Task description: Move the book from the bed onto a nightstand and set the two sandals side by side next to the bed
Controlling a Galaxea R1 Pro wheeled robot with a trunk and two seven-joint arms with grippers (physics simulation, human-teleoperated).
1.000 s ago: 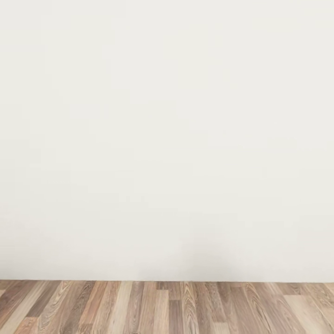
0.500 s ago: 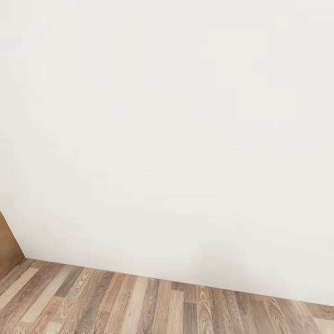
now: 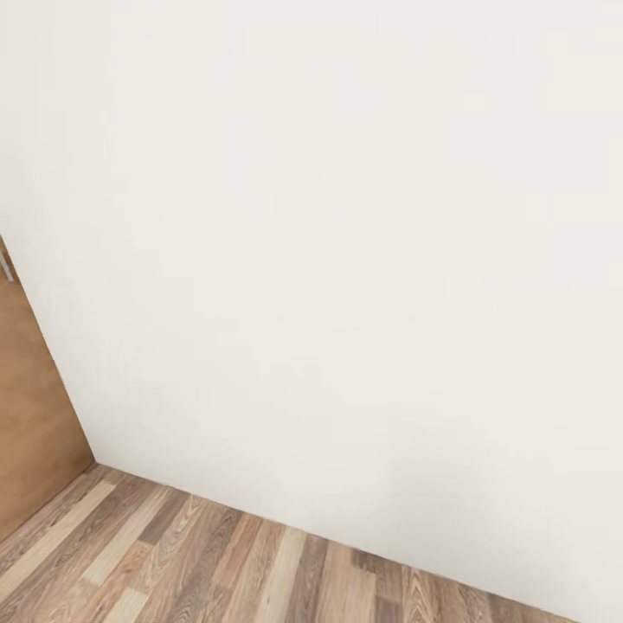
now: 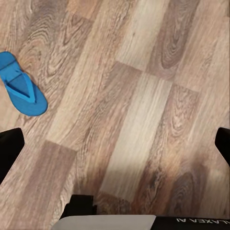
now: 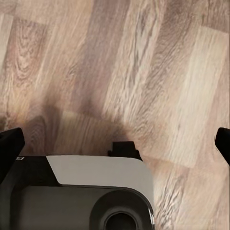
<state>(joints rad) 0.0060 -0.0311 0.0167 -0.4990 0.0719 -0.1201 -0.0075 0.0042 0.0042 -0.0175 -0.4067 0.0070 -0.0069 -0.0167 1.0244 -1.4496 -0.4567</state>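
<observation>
While both grippers hang spread wide and empty, left fingers (image 4: 10, 148) and right fingers (image 5: 9, 143) frame plank floor (image 4: 139, 96) | one blue sandal (image 4: 20, 91) lies flat, upper left of left wrist frame | head view: white wall (image 3: 346, 260), brown door (image 3: 30, 407) at left edge.

One sandal (image 4: 20, 91) shows in the left wrist view: a thin, flat, bright blue flip-flop with a Y-shaped toe strap of the same blue. It lies flat, strap side up, on the bedroom's light-brown wood-plank floor (image 4: 139, 96), partly cut off by the picture's edge. In the head view, the bedroom's white wall (image 3: 346, 260) meets that plank floor, with a brown door (image 3: 30, 415) at the left.
</observation>
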